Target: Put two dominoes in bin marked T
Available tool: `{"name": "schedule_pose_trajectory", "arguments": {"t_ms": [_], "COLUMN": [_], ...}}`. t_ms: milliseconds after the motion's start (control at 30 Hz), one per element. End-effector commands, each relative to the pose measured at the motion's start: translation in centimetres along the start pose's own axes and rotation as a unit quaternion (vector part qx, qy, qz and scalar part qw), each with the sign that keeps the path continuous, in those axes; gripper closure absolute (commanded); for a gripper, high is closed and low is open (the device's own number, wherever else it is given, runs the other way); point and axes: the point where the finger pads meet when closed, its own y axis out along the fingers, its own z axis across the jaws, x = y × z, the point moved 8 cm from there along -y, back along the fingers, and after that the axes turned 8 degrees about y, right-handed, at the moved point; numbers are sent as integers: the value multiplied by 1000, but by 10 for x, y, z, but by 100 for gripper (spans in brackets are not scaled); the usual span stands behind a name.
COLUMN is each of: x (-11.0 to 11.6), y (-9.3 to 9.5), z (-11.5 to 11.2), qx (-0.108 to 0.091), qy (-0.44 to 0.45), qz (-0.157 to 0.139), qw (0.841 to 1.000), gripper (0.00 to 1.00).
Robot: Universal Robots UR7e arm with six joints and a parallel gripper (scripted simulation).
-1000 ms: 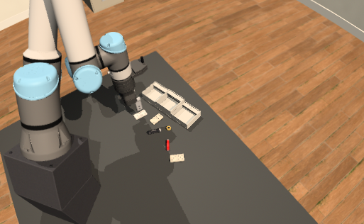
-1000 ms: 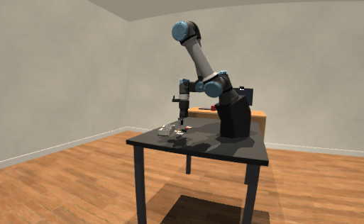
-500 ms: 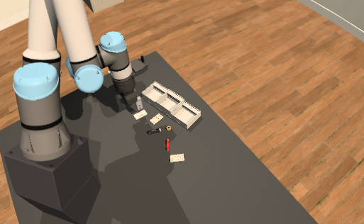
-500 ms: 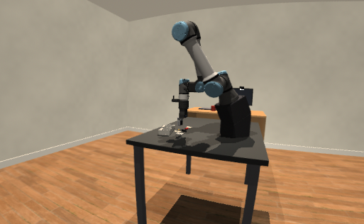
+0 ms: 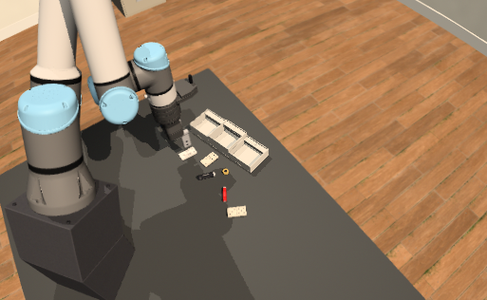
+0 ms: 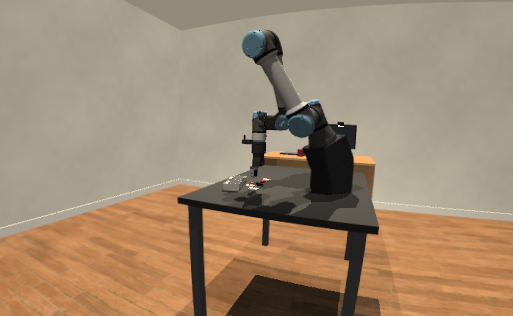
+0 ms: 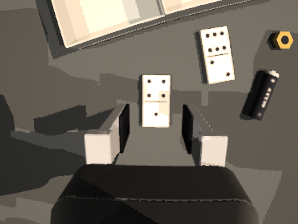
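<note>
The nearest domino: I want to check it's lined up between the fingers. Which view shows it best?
The wrist view. There the domino lies flat, pips visible, centred ahead of the open gripper. The top view shows it small, just below the fingers. In the exterior view it is too small to pick out.

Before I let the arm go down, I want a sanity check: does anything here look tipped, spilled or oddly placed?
Nothing stands out. The three-compartment cream bin tray stands flat. Three white dominoes, a black cylinder, a yellow nut and a red stick lie flat on the dark table. The open gripper straddles one domino.
</note>
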Motion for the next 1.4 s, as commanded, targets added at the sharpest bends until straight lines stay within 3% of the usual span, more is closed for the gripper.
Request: {"name": "schedule_pose_trajectory", "arguments": {"t_ms": [0,167,700,1033,1367], "x": [0,0,-1,-1,0], "y": [0,0,55,55,67], "z": [0,0,0,0,0], "qx": [0,0,0,0,0], "qy": [0,0,0,0,0], "qz": [0,0,0,0,0], "qw": [1000,1000,1000,1000,1000], "gripper": [21,21,21,21,21]}}
